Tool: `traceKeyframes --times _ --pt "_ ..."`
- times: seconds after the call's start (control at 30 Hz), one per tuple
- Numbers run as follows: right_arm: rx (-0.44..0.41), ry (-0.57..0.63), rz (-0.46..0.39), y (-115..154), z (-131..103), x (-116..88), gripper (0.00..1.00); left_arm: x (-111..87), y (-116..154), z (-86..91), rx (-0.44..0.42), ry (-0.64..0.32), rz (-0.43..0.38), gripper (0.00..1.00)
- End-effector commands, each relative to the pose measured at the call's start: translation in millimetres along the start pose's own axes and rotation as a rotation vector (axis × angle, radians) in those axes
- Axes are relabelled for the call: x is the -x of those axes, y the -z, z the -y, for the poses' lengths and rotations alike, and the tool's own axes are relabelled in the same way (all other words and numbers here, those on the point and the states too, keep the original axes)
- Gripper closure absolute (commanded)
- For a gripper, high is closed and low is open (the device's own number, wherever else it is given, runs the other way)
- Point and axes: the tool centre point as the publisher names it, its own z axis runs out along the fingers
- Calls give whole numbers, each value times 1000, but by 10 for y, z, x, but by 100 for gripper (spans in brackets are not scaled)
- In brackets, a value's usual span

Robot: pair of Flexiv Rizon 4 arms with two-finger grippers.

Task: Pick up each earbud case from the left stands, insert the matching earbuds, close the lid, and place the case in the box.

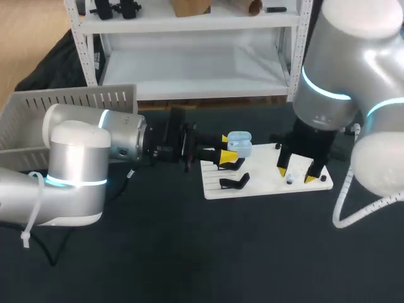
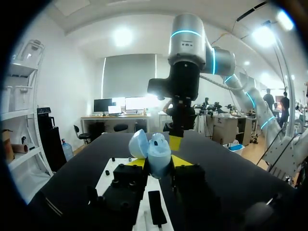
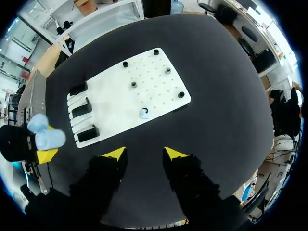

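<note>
The case is pale blue and sits right of the frame's centre in the head view, raised above the left end of the board, with its lid swung open. The left end effector is clamped on it, one yellow tip against each side of the body. The left arm comes in level from the left of the frame.

In the right wrist view, one small pale earbud lies on the board, ahead of the right end effector and among the black pegs. The fingers of this end effector are apart with nothing between them. In the head view it hangs over the board's right end, pointing down.

Three black stands line the board's left end, just beside the held case. The board lies flat on the dark surface.

A grey slatted box stands at the upper left of the frame, well apart from the board and behind the left arm.
</note>
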Motion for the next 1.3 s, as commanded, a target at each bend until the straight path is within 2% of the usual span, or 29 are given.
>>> traceKeyframes --times 0.03,0.2,0.5,1.3 --pt "-18 -22 18 -216 -1 99 52 -4 1 -15 -4 1 0 100" --pt "-24 -62 30 -364 3 168 57 -4 1 -15 -4 1 0 100" --pt "-15 -120 27 -505 -38 256 59 -4 1 -15 -4 1 0 100" --pt "-4 -124 41 -661 -71 350 65 -4 1 -15 -4 1 0 100"
